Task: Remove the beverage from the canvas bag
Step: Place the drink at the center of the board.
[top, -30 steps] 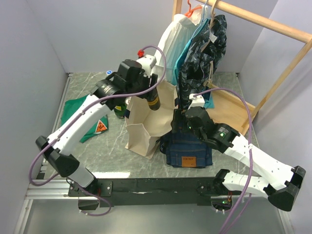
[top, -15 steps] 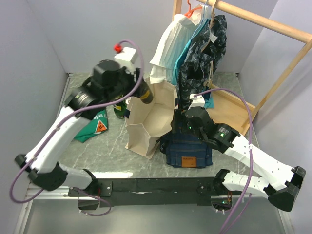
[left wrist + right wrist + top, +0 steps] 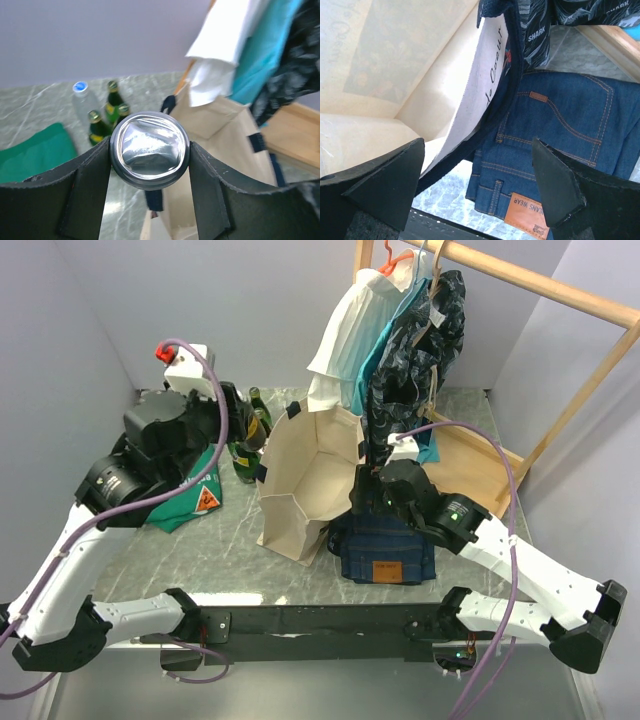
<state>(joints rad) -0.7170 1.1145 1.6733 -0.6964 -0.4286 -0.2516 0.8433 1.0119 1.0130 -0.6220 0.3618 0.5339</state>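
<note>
Since the can [image 3: 149,150] is clamped in the left pincer [image 3: 149,162] outside the bag [image 3: 310,475], toward the far-left corner, a set-down on the tabletop [image 3: 230,550] is called for next; the right pincer [image 3: 477,145] is spread about the bag's rim

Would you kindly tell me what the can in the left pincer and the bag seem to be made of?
The can looks like metal, probably aluminium, bare and glossy: its domed end mirrors the light. The bag looks like matte cream canvas: creased walls that stand stiffly.
</note>
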